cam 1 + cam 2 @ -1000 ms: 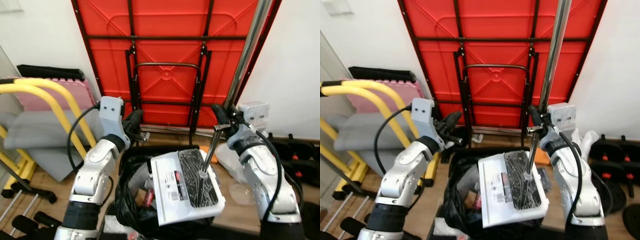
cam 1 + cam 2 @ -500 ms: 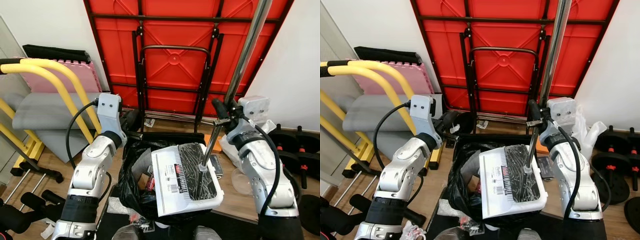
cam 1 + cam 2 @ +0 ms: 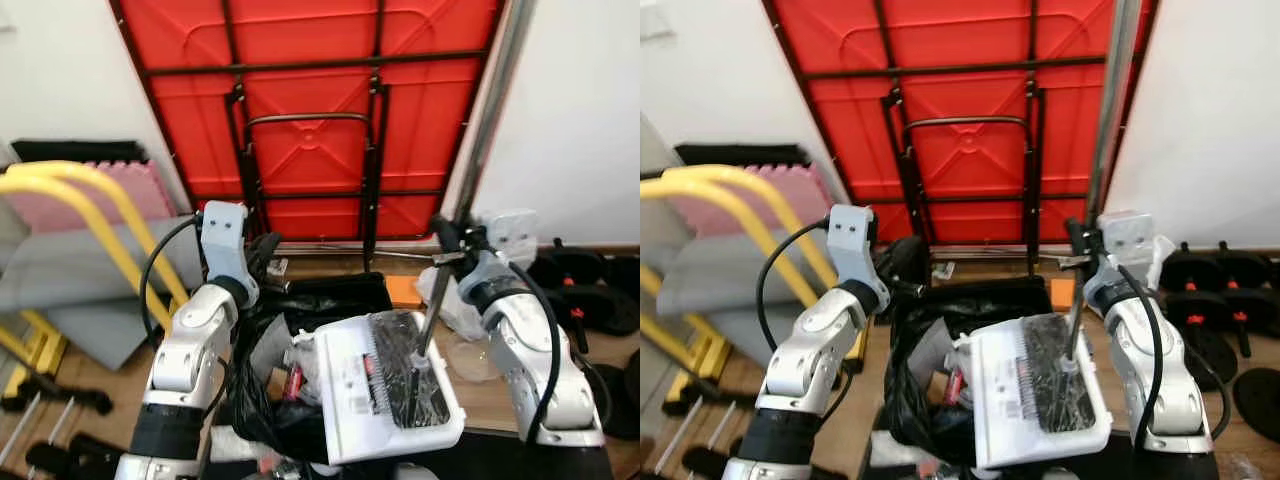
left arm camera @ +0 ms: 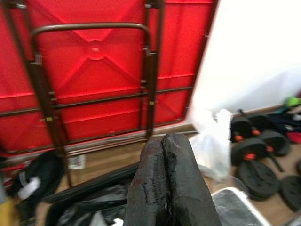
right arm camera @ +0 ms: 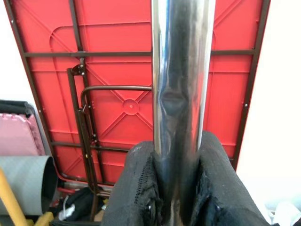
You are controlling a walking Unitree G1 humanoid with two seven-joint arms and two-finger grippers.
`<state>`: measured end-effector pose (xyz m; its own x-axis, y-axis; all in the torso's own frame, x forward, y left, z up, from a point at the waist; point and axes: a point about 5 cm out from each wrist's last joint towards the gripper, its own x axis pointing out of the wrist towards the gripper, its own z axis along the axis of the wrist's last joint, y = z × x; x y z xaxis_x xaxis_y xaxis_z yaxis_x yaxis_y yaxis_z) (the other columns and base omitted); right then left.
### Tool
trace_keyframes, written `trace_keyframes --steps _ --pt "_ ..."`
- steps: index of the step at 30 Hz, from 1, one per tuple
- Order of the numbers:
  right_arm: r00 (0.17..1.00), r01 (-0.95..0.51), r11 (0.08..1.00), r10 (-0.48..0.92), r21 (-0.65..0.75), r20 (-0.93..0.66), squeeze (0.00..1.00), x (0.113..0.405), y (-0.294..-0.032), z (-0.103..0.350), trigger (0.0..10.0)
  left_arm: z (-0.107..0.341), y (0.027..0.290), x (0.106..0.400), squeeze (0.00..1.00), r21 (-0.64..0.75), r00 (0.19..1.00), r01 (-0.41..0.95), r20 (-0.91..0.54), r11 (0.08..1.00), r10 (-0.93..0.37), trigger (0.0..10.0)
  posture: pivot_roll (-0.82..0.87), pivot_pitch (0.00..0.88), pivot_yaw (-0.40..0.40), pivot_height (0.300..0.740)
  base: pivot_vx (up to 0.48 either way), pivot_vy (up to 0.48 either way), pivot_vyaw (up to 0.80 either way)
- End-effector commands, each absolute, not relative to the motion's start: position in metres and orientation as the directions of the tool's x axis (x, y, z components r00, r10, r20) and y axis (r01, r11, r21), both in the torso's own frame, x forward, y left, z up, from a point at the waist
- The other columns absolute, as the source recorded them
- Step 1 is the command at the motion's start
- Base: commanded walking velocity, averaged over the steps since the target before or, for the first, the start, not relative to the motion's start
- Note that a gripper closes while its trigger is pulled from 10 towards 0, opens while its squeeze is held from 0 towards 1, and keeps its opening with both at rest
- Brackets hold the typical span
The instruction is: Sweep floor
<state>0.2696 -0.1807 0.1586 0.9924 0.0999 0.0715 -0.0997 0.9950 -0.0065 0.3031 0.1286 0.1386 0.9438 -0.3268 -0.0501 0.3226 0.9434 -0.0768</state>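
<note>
A white dustpan (image 3: 390, 395) with clear plastic wrapped over its black part hangs tilted over an open black rubbish bag (image 3: 260, 400) on the wooden floor. Its long silver pole (image 3: 490, 120) rises from the pan past my right gripper (image 3: 452, 245), which is shut on it. In the right wrist view the pole (image 5: 181, 94) runs between the black fingers (image 5: 136, 188). My left gripper (image 3: 268, 252) hovers by the bag's far rim. The left wrist view shows its fingers (image 4: 150, 188) pressed together with nothing between them.
A red folded table (image 3: 300, 100) leans on the wall straight ahead. A yellow frame (image 3: 90, 200), grey and pink mats stand to the left. Black dumbbells (image 3: 1220, 280) and a white plastic bag (image 4: 211, 141) lie to the right. An orange item (image 3: 405, 290) lies beyond the bag.
The whole view has shifted, so the camera moved. Both arms keep about the same pose, the right gripper still holds the pole, and the dustpan stays over the bag.
</note>
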Motion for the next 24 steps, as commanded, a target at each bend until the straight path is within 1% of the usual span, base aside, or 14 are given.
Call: trace_keyframes --steps 1,3,8,12,24 --pt "0.984 -0.116 0.993 0.116 -0.008 0.137 0.00 0.2708 -0.1773 0.1719 10.0 0.1325 0.1335 0.3030 0.00 -0.062 0.952 0.289 -0.085 0.955 -0.294 10.0 -0.01 0.000 0.009 0.740 0.000 0.000 0.00" --pt "0.984 -0.116 0.993 0.116 -0.010 0.136 0.00 0.2708 -0.1774 0.1717 10.0 0.1325 0.1332 0.3029 0.00 -0.062 0.952 0.290 -0.085 0.955 -0.295 10.0 -0.01 0.000 0.008 0.740 0.000 0.000 0.00" --pt "0.985 -0.116 0.993 0.116 -0.009 0.128 0.00 0.2713 -0.1779 0.1709 10.0 0.1326 0.1325 0.3027 0.00 -0.061 0.952 0.291 -0.085 0.955 -0.296 10.0 -0.01 0.000 0.007 0.740 -0.251 0.000 0.00" --pt "0.986 -0.117 0.993 0.117 -0.003 0.122 0.00 0.2716 -0.1777 0.1702 10.0 0.1329 0.1321 0.3026 0.00 -0.060 0.951 0.292 -0.084 0.954 -0.297 10.0 -0.01 0.000 0.005 0.740 -0.259 0.000 -0.73" --pt "0.984 -0.122 0.992 0.123 -0.016 0.130 0.00 0.2724 -0.1778 0.1718 10.0 0.1339 0.1320 0.3027 0.00 -0.056 0.953 0.290 -0.080 0.955 -0.294 10.0 -0.01 0.000 0.004 0.740 -0.266 0.000 0.00"
